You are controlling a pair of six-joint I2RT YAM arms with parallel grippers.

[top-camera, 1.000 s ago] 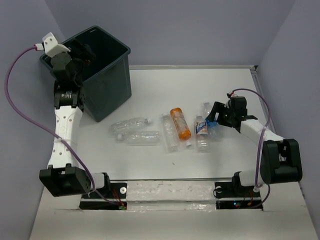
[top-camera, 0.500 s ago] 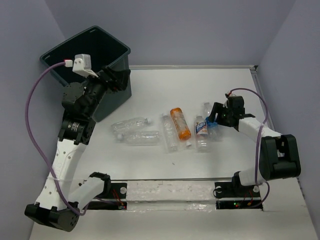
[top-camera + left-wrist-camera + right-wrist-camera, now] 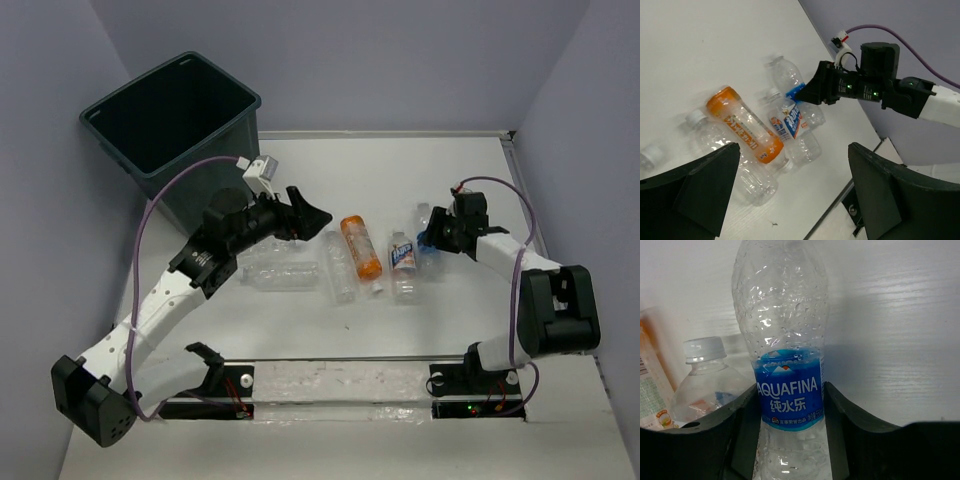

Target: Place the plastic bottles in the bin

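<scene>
Right tool point(image 3: 790, 412): clenched on clear blue-labelled plastic bottle point(image 3: 782, 315).
Left tool point(image 3: 310, 215): spread wide, empty.
Dark teal square plastic bin point(image 3: 225, 165): no bottles visible inside.
Remaining: all, on white table point(image 3: 480, 180).

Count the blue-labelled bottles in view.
2. The Aquafina bottle is gripped by the right gripper at the group's right end. The blue-and-white-labelled bottle lies just left of it, next to the orange bottle. Labels facing down may be hidden.

Clear crinkly glossy plastic bottle point(image 3: 785, 340), matt white table point(image 3: 890, 315), smooth dark plastic bin point(image 3: 230, 155).
</scene>
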